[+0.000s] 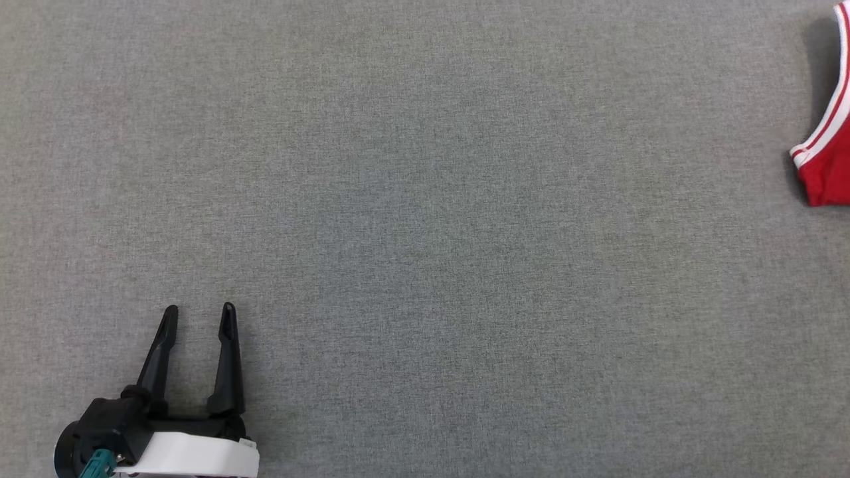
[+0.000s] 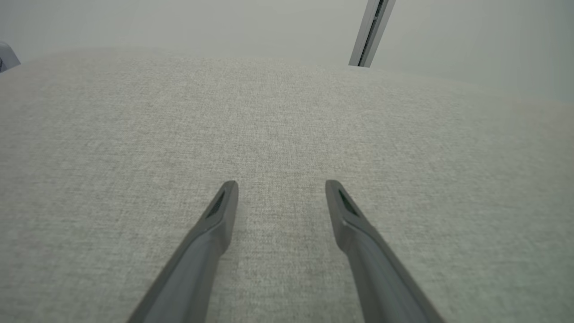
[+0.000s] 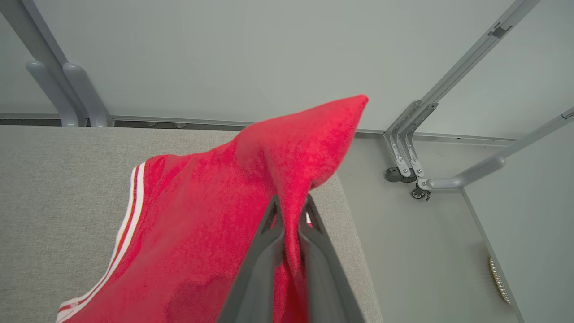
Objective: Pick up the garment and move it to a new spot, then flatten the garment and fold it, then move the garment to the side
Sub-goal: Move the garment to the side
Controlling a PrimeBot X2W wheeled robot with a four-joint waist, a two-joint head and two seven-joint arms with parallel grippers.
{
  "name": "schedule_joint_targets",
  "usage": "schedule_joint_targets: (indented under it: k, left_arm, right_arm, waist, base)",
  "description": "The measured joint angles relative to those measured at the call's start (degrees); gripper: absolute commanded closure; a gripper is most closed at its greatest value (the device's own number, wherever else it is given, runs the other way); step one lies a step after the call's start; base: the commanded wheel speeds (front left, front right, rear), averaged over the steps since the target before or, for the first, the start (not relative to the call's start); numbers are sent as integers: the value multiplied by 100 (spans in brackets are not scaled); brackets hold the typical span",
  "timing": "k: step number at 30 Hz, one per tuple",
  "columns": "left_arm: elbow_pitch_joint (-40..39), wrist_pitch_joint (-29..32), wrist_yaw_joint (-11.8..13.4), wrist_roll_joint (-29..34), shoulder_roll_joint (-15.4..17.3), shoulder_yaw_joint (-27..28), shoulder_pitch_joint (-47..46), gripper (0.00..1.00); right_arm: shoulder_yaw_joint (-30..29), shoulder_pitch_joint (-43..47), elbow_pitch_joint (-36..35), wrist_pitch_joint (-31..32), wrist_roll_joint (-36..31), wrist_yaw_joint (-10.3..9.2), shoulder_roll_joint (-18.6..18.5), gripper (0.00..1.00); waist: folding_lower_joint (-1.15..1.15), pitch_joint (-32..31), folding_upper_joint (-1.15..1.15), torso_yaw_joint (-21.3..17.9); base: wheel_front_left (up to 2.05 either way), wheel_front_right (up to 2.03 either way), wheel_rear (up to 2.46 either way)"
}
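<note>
The garment (image 3: 202, 224) is red cloth with a white and red striped trim. In the right wrist view my right gripper (image 3: 290, 204) is shut on a fold of it, and a peak of cloth rises above the fingertips while the rest drapes down to the left over the grey table. A corner of the garment (image 1: 827, 153) shows at the far right edge of the head view. My left gripper (image 1: 199, 317) stands open at the lower left of the head view, far from the garment. Between its fingers (image 2: 219, 211) there is only bare table cloth.
The grey fabric table top (image 1: 425, 219) spreads wide between the two grippers. Its right edge (image 3: 354, 233) runs close beside my right gripper, with pale floor and metal frame legs (image 3: 408, 152) beyond. A metal post (image 2: 371, 31) stands behind the table's far edge.
</note>
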Motion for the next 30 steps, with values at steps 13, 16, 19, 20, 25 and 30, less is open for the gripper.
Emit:
schedule_joint_targets:
  k: [13,16,19,20,25,30]
  left_arm:
    - [-107,0,102,-137,1,-52,62,0]
    - [-176,0,167,-244,-2,-67,115,0]
    - [-191,0,254,-359,-2,-53,172,0]
    - [-187,0,289,-413,-1,-43,210,0]
    - [-59,0,557,-624,-1,29,535,0]
    - [142,0,712,-591,-3,160,1030,0]
  right_arm:
    - [-343,7,99,-1769,-1460,0,433,0]
    - [-324,408,-198,-2258,-1459,0,610,0]
    - [-342,982,-554,-2752,-1457,0,916,0]
    - [-354,1210,-662,-2881,-1458,0,1036,0]
    - [-598,2844,-1335,-3713,-1704,0,1929,0]
    - [-800,4209,-1838,-4014,-2225,0,2936,0]
  waist:
    - [0,-209,0,-60]
    - [0,-405,0,-81]
    - [0,-665,0,-96]
    - [0,-763,0,-100]
    - [0,-1439,0,-82]
    - [0,-2081,0,-42]
  base:
    - [0,0,0]
    - [0,0,0]
    - [0,0,0]
    - [0,0,0]
    - [0,0,0]
    - [0,0,0]
